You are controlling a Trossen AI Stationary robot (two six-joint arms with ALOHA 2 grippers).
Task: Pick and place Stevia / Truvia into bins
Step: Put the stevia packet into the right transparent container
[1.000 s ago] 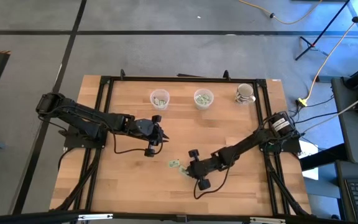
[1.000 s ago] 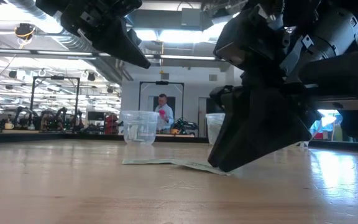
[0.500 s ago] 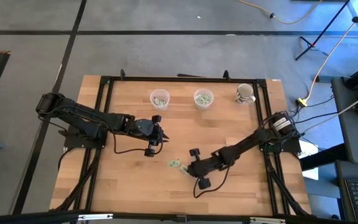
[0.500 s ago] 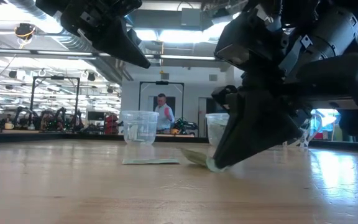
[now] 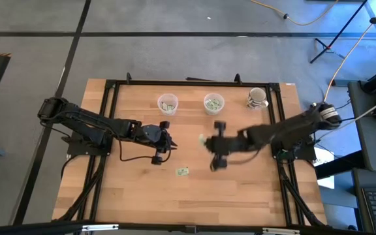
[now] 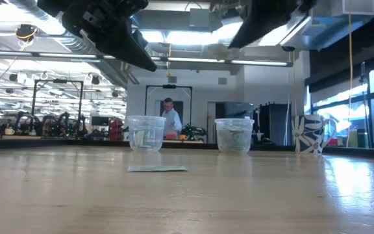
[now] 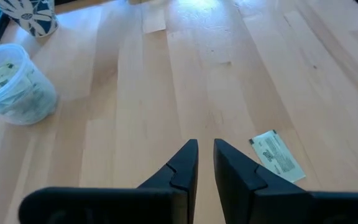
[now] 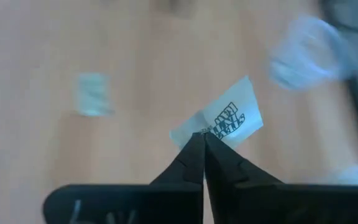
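My right gripper [image 5: 205, 140] hangs in the air over the table's middle, near of the cups, shut on a white sachet [image 8: 219, 121]. Another pale green sachet [image 5: 183, 172] lies flat on the wood, also seen as the sachet [image 6: 157, 168] and the sachet [image 7: 276, 155]. Two translucent cups, the left cup [image 5: 168, 104] and the right cup [image 5: 213, 103], stand near the far edge with sachets inside. My left gripper [image 7: 204, 152] hovers left of centre, its fingers almost together, holding nothing. My right gripper pinches the sachet by its near edge [image 8: 199, 132] between the two fingertips. The fingers point toward the table's left, slanting down. The sachet is lifted clear of the table and sticks out beyond the tips, as the sachet [image 6: 217, 49] shows.
A white patterned mug [image 5: 257, 98] stands right of the cups at the far right. A black frame [image 5: 109, 88] runs round the tabletop. Bare wood [image 5: 240, 189] lies near and right of the loose sachet. A person [image 6: 170, 117] stands far off in the room.
My right gripper, down at the table beside the two sachets, took one between its fingertips, lifted it clear and swung up and toward the far edge, toward the cups. The other sachet stayed flat where it was.
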